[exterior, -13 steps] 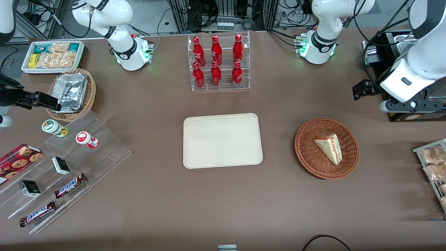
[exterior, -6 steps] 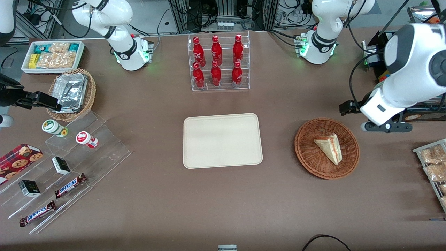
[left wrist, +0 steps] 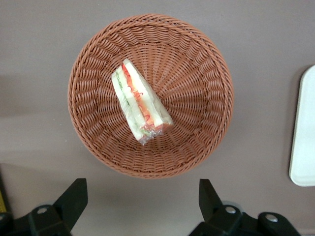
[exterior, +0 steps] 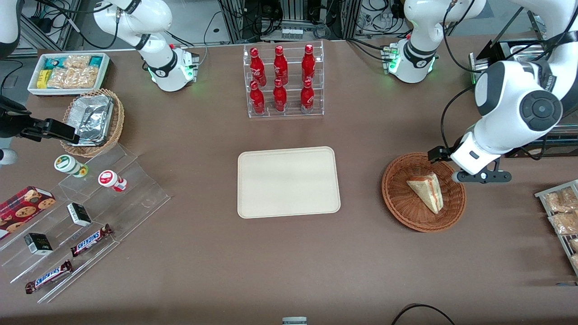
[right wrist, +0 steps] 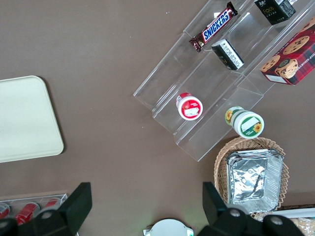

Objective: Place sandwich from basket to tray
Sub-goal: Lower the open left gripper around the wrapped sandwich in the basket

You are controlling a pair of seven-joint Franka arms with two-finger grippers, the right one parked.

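The sandwich (exterior: 426,189), a pale wedge with red and green filling, lies in the round reddish-brown basket (exterior: 393,198). The cream tray (exterior: 288,181) sits bare beside the basket, toward the parked arm's end. My left gripper (exterior: 472,169) hovers high over the basket's rim, on the side toward the working arm's end. In the left wrist view the sandwich (left wrist: 140,105) lies near the middle of the basket (left wrist: 197,59), and the gripper (left wrist: 140,196) is open with only bare table between its fingers. An edge of the tray (left wrist: 302,147) also shows there.
A clear rack of red bottles (exterior: 284,81) stands farther from the front camera than the tray. A wire rack of bagged snacks (exterior: 562,216) sits at the working arm's end. A tan foil-tray basket (exterior: 92,121) and an acrylic snack stand (exterior: 90,203) are at the parked arm's end.
The left arm has come down, bringing its hand lower above the basket's rim. The sandwich has not moved.
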